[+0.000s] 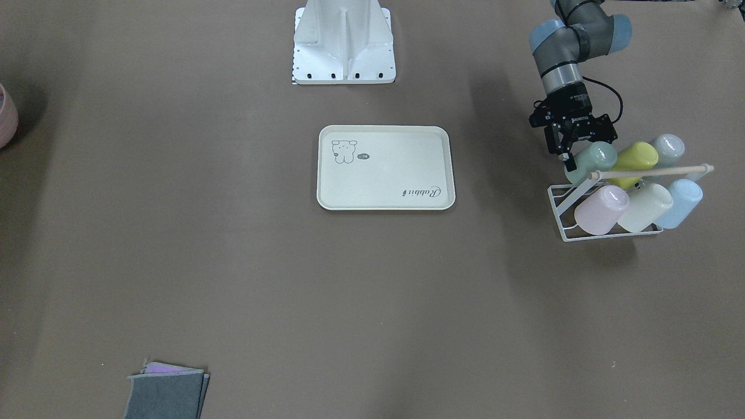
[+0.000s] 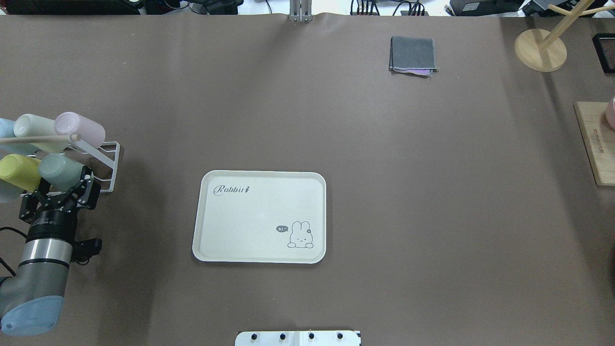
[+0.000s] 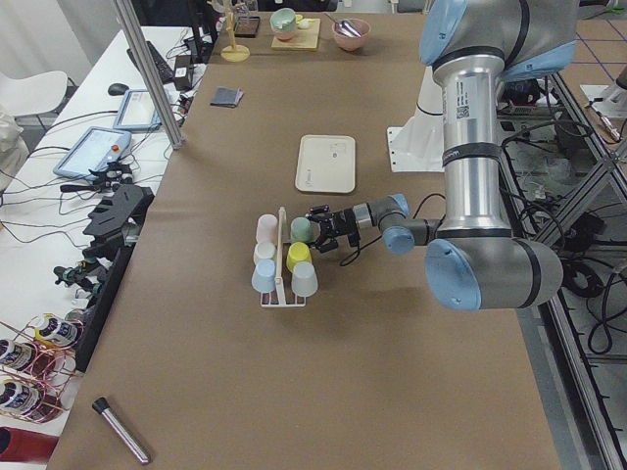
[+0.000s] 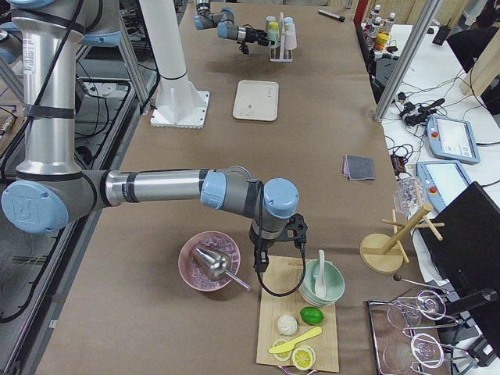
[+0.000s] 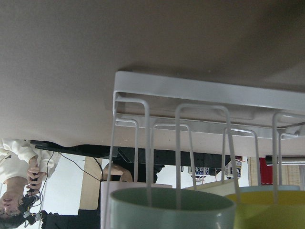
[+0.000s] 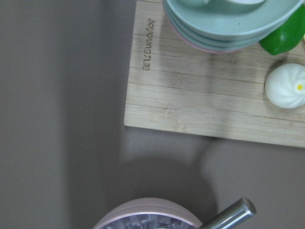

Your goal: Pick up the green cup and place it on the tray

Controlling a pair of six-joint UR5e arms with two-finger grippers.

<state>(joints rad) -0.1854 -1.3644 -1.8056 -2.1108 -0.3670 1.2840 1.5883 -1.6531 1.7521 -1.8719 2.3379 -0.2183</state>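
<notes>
Left claw is released, jaws spread just at the side of the green cup on the rack; tray lies well apart.

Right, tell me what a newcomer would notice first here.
The white wire rack of pastel cups stands out at the table's end on the robot's left, with the left gripper open right at the green cup. The cream tray lies bare mid-table.
</notes>
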